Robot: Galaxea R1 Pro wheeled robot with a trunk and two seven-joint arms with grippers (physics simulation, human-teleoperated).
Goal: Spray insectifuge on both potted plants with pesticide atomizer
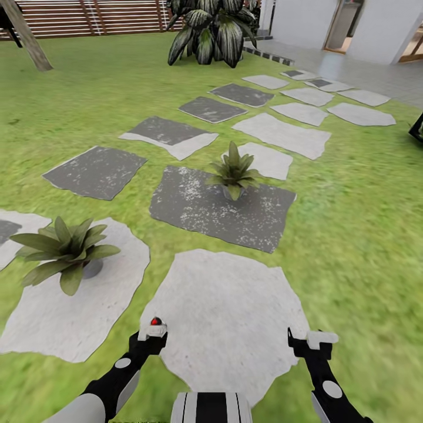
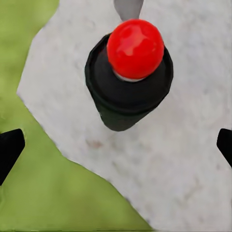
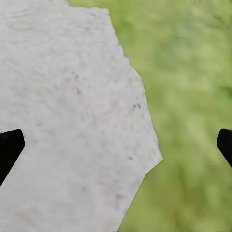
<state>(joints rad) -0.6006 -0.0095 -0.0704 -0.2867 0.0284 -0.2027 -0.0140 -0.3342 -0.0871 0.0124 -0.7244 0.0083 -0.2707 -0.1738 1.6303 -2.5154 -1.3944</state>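
The pesticide atomizer (image 2: 126,92) stands on a pale stepping stone (image 2: 183,159), seen from above as a dark body with a round red top; that red top (image 1: 155,321) peeks just beyond my left gripper (image 1: 151,342). The left gripper (image 2: 116,147) is open, its fingertips wide apart and clear of the bottle. My right gripper (image 1: 306,346) is open over the same stone's edge (image 3: 72,121), with nothing between its fingers. One potted plant (image 1: 64,249) sits on a pale stone at left. The other potted plant (image 1: 235,170) sits on a dark stone ahead.
Grey and pale stepping stones (image 1: 205,108) run across the lawn toward a paved area (image 1: 364,70) and building at upper right. A big striped plant (image 1: 214,29), a wooden fence (image 1: 88,14) and a tree trunk (image 1: 29,38) stand at the back.
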